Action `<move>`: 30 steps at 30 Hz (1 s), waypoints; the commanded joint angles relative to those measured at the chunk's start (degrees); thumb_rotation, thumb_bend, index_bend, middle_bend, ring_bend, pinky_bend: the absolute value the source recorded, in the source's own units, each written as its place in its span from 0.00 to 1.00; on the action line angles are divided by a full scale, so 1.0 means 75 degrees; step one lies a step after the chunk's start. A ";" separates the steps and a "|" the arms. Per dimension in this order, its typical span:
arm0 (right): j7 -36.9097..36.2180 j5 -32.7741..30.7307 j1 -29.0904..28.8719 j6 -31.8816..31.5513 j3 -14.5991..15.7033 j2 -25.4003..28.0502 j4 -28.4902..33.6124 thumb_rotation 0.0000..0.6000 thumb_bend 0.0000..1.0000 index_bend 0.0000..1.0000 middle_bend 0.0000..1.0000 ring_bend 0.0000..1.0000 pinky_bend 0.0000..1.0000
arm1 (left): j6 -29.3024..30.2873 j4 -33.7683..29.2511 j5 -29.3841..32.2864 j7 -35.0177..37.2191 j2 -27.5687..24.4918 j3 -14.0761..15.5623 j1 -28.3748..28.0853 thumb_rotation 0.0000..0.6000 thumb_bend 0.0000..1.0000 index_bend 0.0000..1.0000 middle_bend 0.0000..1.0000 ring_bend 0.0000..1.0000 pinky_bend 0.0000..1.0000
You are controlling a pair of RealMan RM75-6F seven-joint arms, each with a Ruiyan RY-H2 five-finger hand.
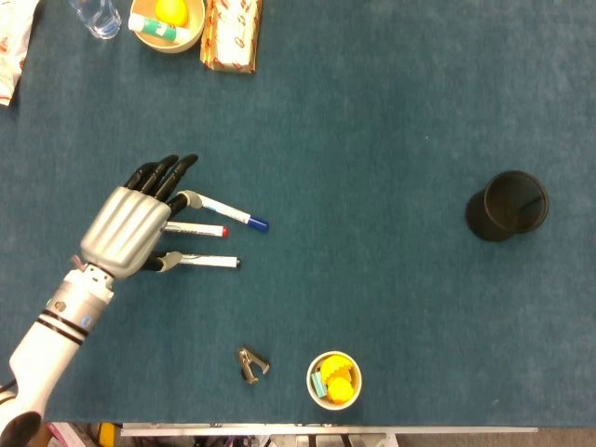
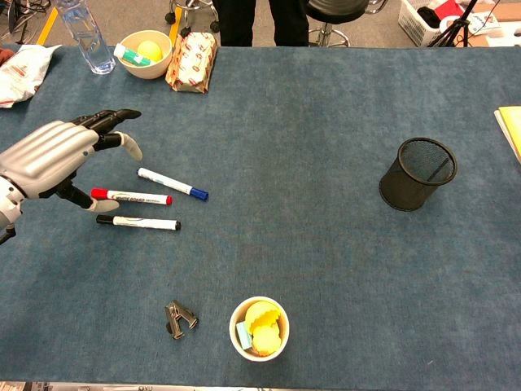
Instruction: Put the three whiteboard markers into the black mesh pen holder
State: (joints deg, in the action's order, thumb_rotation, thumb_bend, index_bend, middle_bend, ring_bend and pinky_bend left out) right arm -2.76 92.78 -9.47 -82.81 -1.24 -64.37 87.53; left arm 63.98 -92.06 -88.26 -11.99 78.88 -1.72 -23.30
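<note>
Three whiteboard markers lie side by side on the blue table at left: a blue-capped one, a red-capped one and a black-capped one. My left hand hovers over their left ends, fingers spread and holding nothing. In the head view it covers the red and black caps. The black mesh pen holder stands upright and empty far to the right. My right hand is not visible.
A staple remover and a cup of yellow items sit near the front edge. A bowl, a snack pack, a water bottle and a white bag line the far left.
</note>
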 commanded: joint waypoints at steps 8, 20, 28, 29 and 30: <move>-0.0031 -0.0017 -0.0003 0.0040 0.0028 -0.0066 -0.0084 1.00 0.04 0.32 0.29 0.31 0.50 | -0.0511 0.0504 0.0189 0.0046 0.0499 -0.0082 -0.0478 1.00 0.03 0.39 0.00 0.01 0.14; -0.0125 -0.0021 0.0012 0.0047 0.0066 -0.0145 -0.0197 1.00 0.04 0.32 0.29 0.31 0.50 | -0.1174 0.1038 0.0342 -0.0136 0.1237 -0.0237 -0.1213 1.00 0.03 0.38 0.00 0.01 0.14; -0.0228 -0.0024 0.0033 0.0100 0.0132 -0.0134 -0.0239 1.00 0.04 0.32 0.29 0.31 0.50 | -0.1366 0.1322 0.0467 -0.0168 0.1548 -0.0304 -0.1521 1.00 0.03 0.40 0.00 0.01 0.14; -0.0240 -0.0024 0.0034 0.0107 0.0139 -0.0132 -0.0241 1.00 0.04 0.32 0.29 0.31 0.50 | -0.1381 0.1333 0.0490 -0.0160 0.1564 -0.0307 -0.1543 1.00 0.04 0.40 0.00 0.01 0.14; -0.0249 -0.0026 0.0034 0.0120 0.0148 -0.0134 -0.0248 1.00 0.04 0.32 0.29 0.31 0.50 | -0.1397 0.1345 0.0522 -0.0147 0.1583 -0.0314 -0.1571 1.00 0.06 0.41 0.00 0.01 0.14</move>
State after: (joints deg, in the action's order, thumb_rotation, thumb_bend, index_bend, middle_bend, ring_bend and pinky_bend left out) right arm -4.61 92.59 -9.22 -81.94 -0.15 -65.37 85.70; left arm 53.58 -82.04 -84.46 -13.16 90.66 -4.04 -34.97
